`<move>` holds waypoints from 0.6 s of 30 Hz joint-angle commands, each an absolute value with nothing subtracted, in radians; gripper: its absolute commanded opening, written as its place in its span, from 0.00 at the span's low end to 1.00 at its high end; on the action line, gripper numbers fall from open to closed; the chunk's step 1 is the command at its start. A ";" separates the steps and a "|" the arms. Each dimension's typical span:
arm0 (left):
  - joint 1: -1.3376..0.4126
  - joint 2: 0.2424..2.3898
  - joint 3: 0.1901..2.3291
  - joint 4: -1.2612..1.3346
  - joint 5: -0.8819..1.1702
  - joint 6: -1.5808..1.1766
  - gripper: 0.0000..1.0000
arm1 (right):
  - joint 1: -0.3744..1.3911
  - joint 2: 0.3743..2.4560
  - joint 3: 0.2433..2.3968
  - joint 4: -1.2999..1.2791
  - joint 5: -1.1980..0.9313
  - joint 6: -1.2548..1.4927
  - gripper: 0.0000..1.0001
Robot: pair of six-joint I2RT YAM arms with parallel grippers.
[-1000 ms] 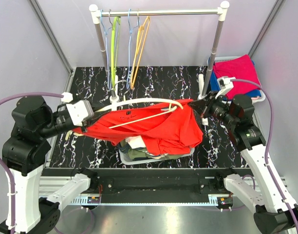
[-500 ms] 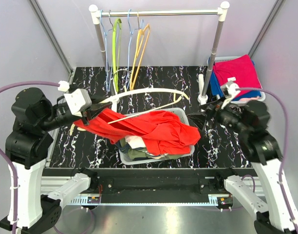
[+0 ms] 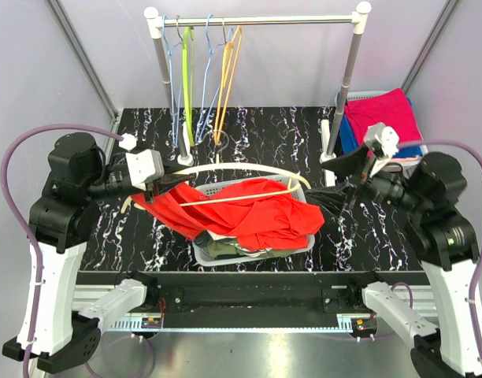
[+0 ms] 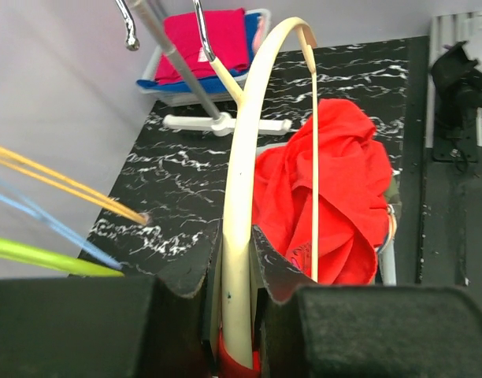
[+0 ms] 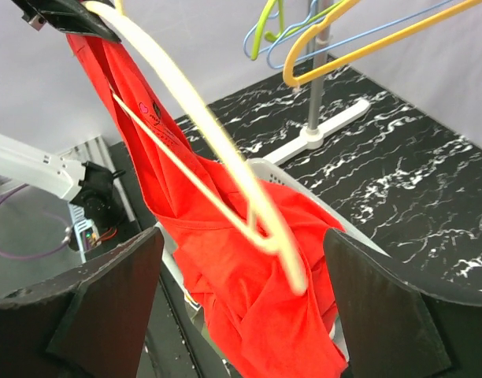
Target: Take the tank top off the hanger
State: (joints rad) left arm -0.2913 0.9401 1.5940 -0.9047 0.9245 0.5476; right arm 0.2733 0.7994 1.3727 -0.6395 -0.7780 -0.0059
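Note:
The red tank top [image 3: 249,216] hangs from the left end of the cream hanger [image 3: 241,169] and slumps over the grey basket [image 3: 302,187]. The hanger's right end is bare. My left gripper [image 3: 150,193] is shut on the hanger's arm [image 4: 245,181], with a bit of red cloth caught low between the jaws [image 4: 237,268]. The tank top [image 4: 343,189] bunches to the right of it. My right gripper [image 3: 345,167] stands open, back from the hanger's right tip and holding nothing. In the right wrist view the hanger [image 5: 186,94] and tank top [image 5: 257,315] lie beyond its spread fingers [image 5: 242,236].
A clothes rack [image 3: 257,20] stands at the back with green, blue and orange hangers [image 3: 202,71] on its rail. A tray of folded pink and blue clothes [image 3: 383,118] sits at the back right. The basket holds other garments under the red cloth.
My right gripper opened, let go of the tank top and drew back to the right. The top's right side, already off the hanger, dropped onto the basket.

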 commanded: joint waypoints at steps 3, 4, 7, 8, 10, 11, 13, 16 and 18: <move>-0.287 0.933 1.615 -0.917 1.098 0.627 0.00 | 0.276 0.868 1.436 -0.629 -0.931 -0.034 0.91; -0.287 0.934 1.614 -0.919 1.103 0.627 0.00 | 0.276 0.874 1.434 -0.624 -0.986 -0.026 0.91; -0.287 0.937 1.612 -0.923 1.114 0.626 0.00 | 0.278 0.905 1.422 -0.601 -1.087 -0.005 0.90; -0.287 0.939 1.615 -0.923 1.115 0.624 0.00 | 0.278 0.910 1.419 -0.597 -1.103 0.023 0.89; -0.287 0.946 1.623 -0.919 1.115 0.623 0.00 | 0.276 0.913 1.410 -0.578 -1.143 0.037 0.88; -0.287 0.948 1.623 -0.916 1.112 0.620 0.00 | 0.276 0.914 1.407 -0.577 -1.152 0.040 0.88; -0.287 0.954 1.628 -0.899 1.112 0.612 0.00 | 0.276 0.913 1.401 -0.566 -1.176 0.051 0.88; -0.287 0.968 1.635 -0.876 1.114 0.581 0.00 | 0.278 0.913 1.385 -0.540 -1.206 0.075 0.86; -0.287 0.976 1.644 -0.858 1.108 0.572 0.00 | 0.276 0.907 1.365 -0.511 -1.221 0.095 0.85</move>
State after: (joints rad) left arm -0.2905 0.9607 1.5967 -0.9485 1.0676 0.5964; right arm 0.2733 0.9173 1.3884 -0.5880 -1.1374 0.0433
